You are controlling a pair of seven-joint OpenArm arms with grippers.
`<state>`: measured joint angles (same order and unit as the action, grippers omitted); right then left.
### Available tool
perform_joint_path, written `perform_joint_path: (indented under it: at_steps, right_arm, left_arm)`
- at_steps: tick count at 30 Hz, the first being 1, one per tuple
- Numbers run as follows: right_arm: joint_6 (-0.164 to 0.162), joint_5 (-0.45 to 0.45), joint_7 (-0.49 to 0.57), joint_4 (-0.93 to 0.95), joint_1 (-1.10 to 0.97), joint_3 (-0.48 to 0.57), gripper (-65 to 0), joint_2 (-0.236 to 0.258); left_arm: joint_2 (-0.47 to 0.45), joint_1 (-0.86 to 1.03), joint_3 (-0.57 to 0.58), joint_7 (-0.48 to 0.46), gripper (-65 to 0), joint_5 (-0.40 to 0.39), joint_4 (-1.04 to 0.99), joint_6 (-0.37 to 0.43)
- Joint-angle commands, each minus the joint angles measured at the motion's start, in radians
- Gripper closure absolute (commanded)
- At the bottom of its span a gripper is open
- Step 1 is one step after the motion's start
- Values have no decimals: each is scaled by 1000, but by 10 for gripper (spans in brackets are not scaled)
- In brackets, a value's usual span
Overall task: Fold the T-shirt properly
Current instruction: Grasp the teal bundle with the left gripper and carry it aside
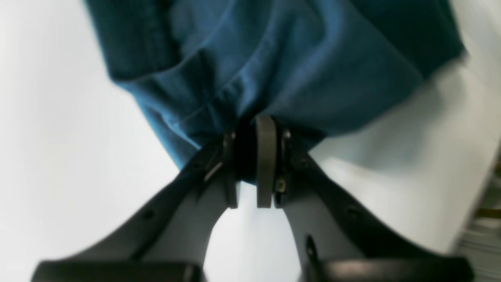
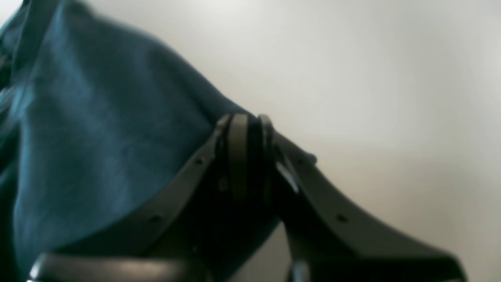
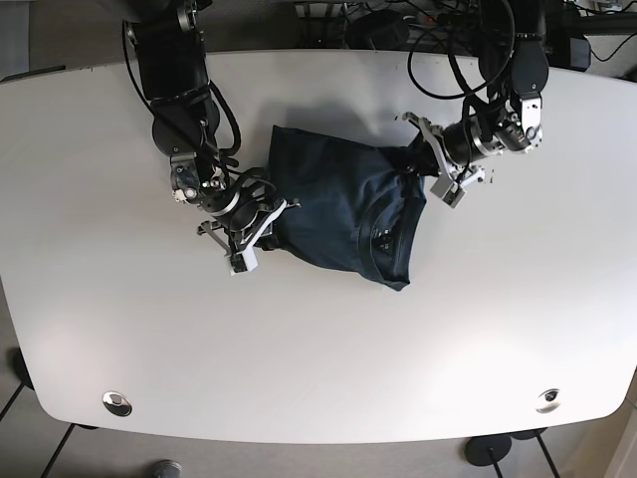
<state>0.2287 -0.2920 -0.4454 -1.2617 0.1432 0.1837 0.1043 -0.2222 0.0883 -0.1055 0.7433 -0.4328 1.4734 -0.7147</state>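
A dark teal T-shirt (image 3: 343, 204) lies bunched in the middle of the white table (image 3: 318, 349), its collar side turned toward the front. My left gripper (image 3: 416, 159) is at the shirt's right edge, shut on a pinch of the fabric; in the left wrist view the T-shirt (image 1: 274, 58) gathers into the left gripper (image 1: 252, 133). At the shirt's left edge my right gripper (image 3: 267, 214) is also shut on cloth. In the right wrist view the T-shirt (image 2: 98, 129) drapes away from the right gripper (image 2: 248, 121).
Cables and arm bases (image 3: 398, 25) crowd the table's far edge. Two round fittings (image 3: 116, 402) sit near the front corners. White tabletop surrounds the shirt on all sides.
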Motion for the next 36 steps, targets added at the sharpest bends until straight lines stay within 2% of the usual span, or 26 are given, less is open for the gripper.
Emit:
perform_joint_path:
  at_steps: [1,5,8,12,14,17,20,23,25,27,30,33,35,36]
  right_arm:
    - [5,-2,4,-51,-15,-3,-49,22]
    - [5,-2,4,-112,-80,-3,-49,30]
    - [5,4,4,-145,-127,-2,-49,27]
    - [4,3,4,-178,-164,4,-49,21]
    - [-1,4,3,-212,-189,40,-49,7]
    - [-7,4,0,-253,-205,106,-49,13]
    - [-9,4,-2,-264,-204,210,-49,10]
    - [-10,4,-3,-278,-201,302,-49,-16]
    - [-10,6,-3,-316,-201,356,-49,-19]
    - [-10,6,-5,-353,-201,357,-49,-16]
    - [-10,-3,-54,-439,-187,357,-49,56]
    - [-9,-3,-62,-490,-192,325,-49,99]
    - [4,-5,-56,-500,-230,242,-49,101]
    - [5,-5,-56,-500,-250,173,-49,94]
  left_arm:
    - [-12,-84,-6,19,-49,101,-47,17]
    - [-7,-249,0,19,-50,191,-178,17]
    - [-6,-381,59,14,-58,203,-267,17]
    - [-7,-470,82,14,-228,203,-271,17]
    - [-10,-497,80,14,-239,203,-271,17]
    - [-10,-509,79,14,-242,202,-256,17]
    - [-9,-471,83,14,-257,203,-133,27]
    - [-6,-382,83,14,-392,202,20,139]
    - [5,-304,83,14,-449,199,132,266]
    - [37,-258,80,14,-476,203,197,356]
    - [83,-177,80,12,-511,202,295,482]
    - [140,-138,83,12,-510,203,316,534]
    - [178,-112,82,5,-506,203,303,551]
    - [194,-81,83,-54,-506,203,283,550]
